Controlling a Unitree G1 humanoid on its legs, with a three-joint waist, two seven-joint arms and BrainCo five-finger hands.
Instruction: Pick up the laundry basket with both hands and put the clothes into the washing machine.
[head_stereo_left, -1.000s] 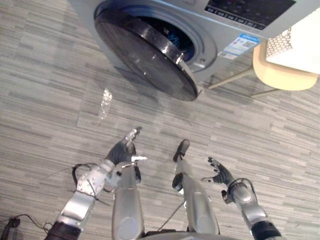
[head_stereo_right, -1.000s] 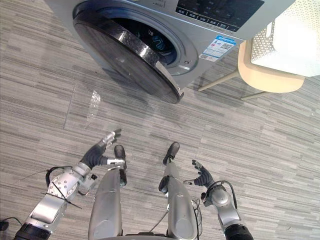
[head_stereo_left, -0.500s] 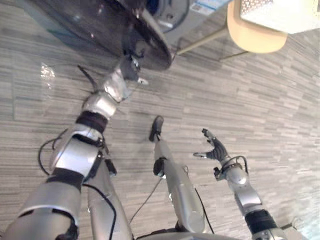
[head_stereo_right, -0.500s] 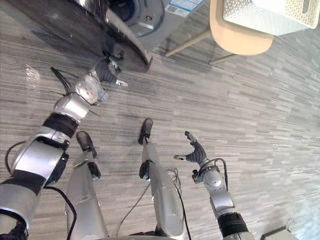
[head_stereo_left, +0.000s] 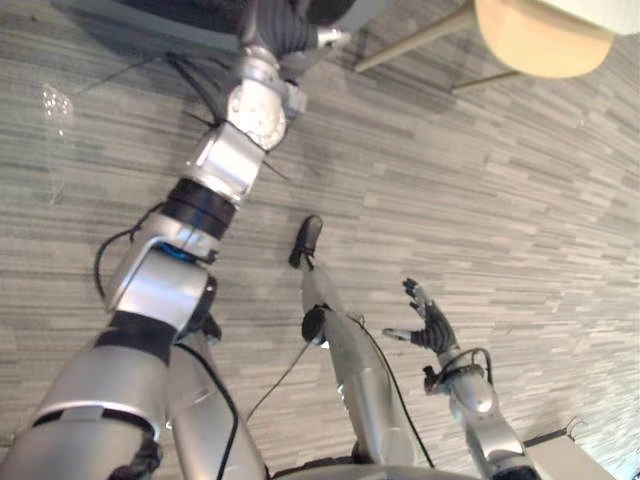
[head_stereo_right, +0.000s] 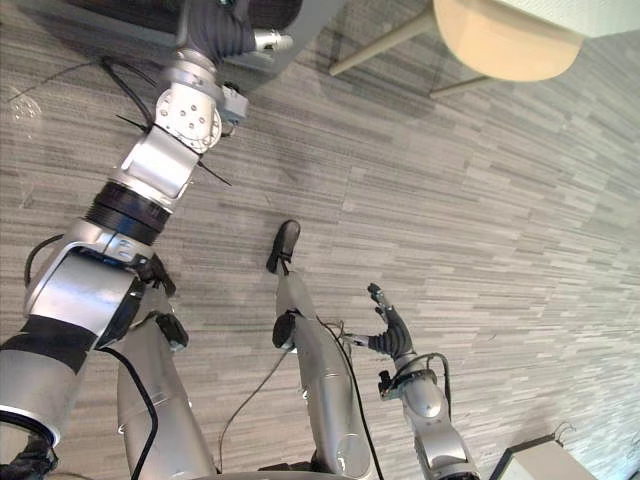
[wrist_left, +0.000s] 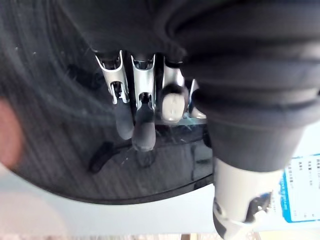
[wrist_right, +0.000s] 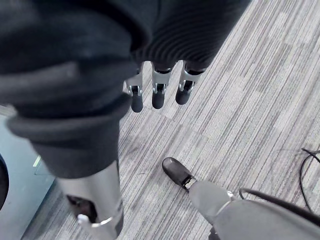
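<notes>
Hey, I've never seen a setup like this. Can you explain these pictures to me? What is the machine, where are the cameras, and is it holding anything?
This is a humanoid robot with two silver arms. The two wide pictures come from a pair of cameras on its head, looking down at the grey striped floor. The two close-ups come from cameras on its wrists, each looking along its own hand. The left hand is stretched up to the dark round door of a washing machine, fingers straight, at or very near the glass. The right hand hangs open low over the floor. Neither hand holds anything. A pale chair stands near the machine.
</notes>
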